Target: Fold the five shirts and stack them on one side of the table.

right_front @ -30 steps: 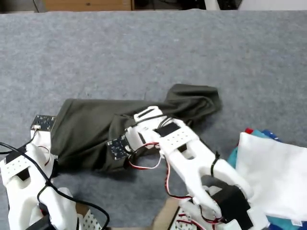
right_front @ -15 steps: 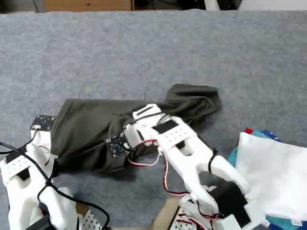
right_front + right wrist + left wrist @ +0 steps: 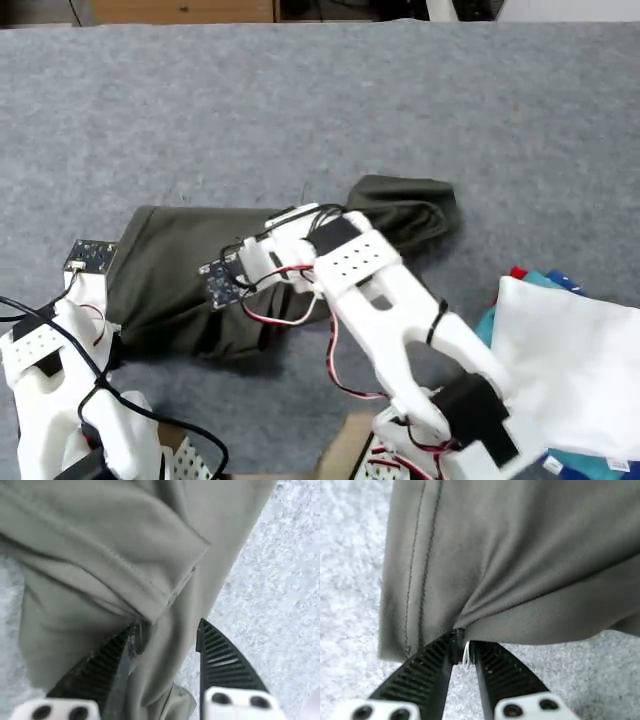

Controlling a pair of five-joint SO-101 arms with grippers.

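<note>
A dark olive shirt [image 3: 190, 275] lies crumpled along the middle of the grey table [image 3: 320, 110]. My left gripper [image 3: 463, 642] is shut on the hem at the shirt's left end, where the cloth puckers into the fingertips; from above it sits at the shirt's near-left corner [image 3: 108, 325]. My right gripper [image 3: 167, 630] hovers over the shirt's middle [image 3: 285, 228], open, its two black jaws straddling a stitched fold of the shirt [image 3: 125, 565]. The cloth under the right arm is hidden from above.
A stack of folded shirts [image 3: 580, 365], white on top with teal and red edges beneath, sits at the near right edge. Both arm bases stand along the front edge. Bare grey table stretches across the far half.
The right arm has swung leftward and a little farther over the olive shirt. The left arm and its grip on the hem have not moved.
</note>
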